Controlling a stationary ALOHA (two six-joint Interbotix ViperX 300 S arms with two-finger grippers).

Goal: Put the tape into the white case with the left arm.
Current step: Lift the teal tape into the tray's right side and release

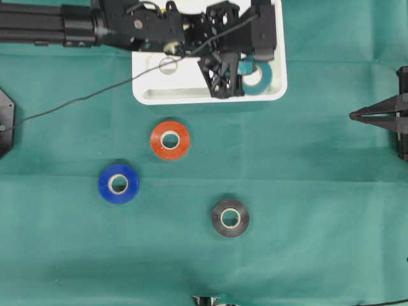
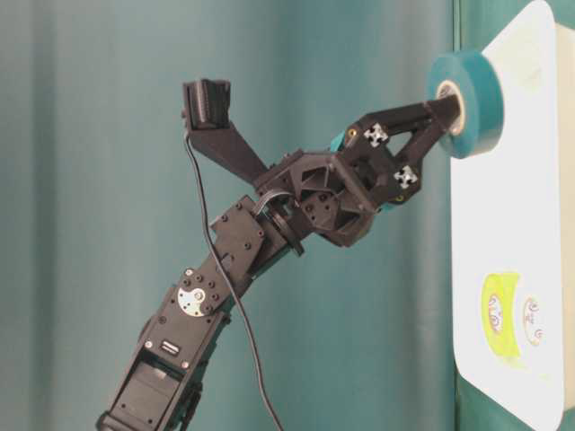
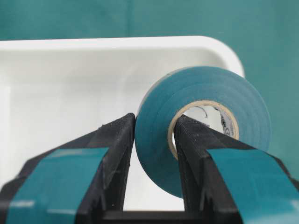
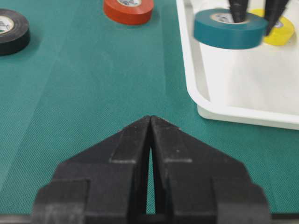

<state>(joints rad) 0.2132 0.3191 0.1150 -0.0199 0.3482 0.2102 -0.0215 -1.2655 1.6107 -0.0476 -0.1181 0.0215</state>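
Pinching teal tape (image 3: 201,130), left pincer (image 3: 154,140) hangs above white case (image 3: 70,84) corner.

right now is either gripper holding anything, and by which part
The left gripper holds the teal tape roll by its wall, one finger in the core. The right gripper holds nothing.

left arm (image 2: 269,233): black, jointed | thin black cable | jaws: teal strips, silver screws

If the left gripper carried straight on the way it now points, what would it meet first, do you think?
Probably the floor of the white case. The left gripper, clamped on the teal tape, points into the case, though how far above the floor it hangs is unclear.
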